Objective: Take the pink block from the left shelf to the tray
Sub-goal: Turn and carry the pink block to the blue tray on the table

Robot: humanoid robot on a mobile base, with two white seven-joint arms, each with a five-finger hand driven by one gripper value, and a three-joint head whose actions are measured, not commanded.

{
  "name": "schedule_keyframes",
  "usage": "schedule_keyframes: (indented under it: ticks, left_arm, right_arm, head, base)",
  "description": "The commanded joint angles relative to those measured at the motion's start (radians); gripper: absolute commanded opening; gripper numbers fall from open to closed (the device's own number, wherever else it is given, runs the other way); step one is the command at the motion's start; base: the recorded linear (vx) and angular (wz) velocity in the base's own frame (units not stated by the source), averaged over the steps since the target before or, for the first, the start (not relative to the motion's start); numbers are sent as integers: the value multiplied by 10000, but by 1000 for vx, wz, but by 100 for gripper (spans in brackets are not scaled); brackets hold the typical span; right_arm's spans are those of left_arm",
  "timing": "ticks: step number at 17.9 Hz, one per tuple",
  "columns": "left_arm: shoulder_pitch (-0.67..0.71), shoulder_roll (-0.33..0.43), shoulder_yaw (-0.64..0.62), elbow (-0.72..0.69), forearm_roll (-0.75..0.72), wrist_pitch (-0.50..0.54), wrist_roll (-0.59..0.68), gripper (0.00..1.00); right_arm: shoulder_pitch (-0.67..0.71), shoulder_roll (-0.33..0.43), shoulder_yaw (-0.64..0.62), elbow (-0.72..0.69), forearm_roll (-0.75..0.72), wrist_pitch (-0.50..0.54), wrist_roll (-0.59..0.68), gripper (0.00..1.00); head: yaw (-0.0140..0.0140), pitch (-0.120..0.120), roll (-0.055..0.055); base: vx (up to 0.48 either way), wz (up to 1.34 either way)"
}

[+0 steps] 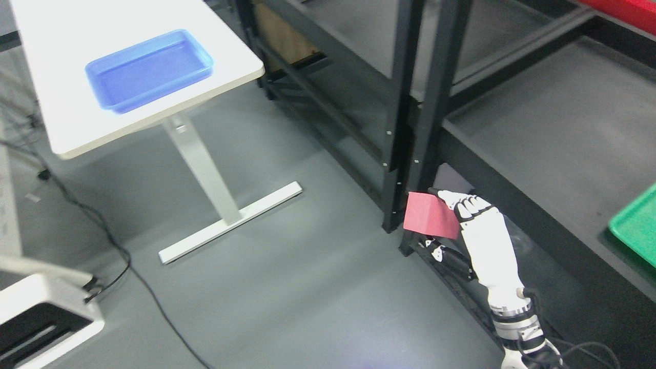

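My right hand (pixel 451 220) comes in from the lower right and is shut on the pink block (pixel 429 216), fingers over its top edge and thumb below. It holds the block in the air above the grey floor, just in front of the black shelf post (pixel 420 128). The blue tray (pixel 148 69) sits on the white table (pixel 61 102) at the upper left, far from the block. My left hand is out of view.
Black shelving (pixel 538 118) fills the right side, with a green tray (pixel 635 225) at its right edge and a red one (pixel 630 13) above. The table's white leg and foot (pixel 225 220) stand mid-floor. A black cable (pixel 102 225) and a white device (pixel 46 318) lie at left.
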Motion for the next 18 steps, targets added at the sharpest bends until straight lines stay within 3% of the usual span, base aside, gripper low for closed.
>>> schedule_keyframes:
  ticks: [1, 8, 18]
  left_arm:
    - [-294, 174, 0, -175, 0, -4, 8, 100]
    - [-294, 174, 0, -175, 0, -4, 8, 100]
    - [-294, 174, 0, -175, 0, -4, 8, 100]
  right_arm:
    - [11, -175, 213, -3, -108, -63, -93, 5]
    - [-5, -175, 366, -19, -108, -170, -93, 6]
    - [-5, -175, 428, -3, -92, -201, 14, 6]
  head:
    - [0, 0, 0]
    - [0, 2, 0]
    - [0, 3, 0]
  base:
    - [-118, 1157]
    - [-22, 857]
    - [134, 349]
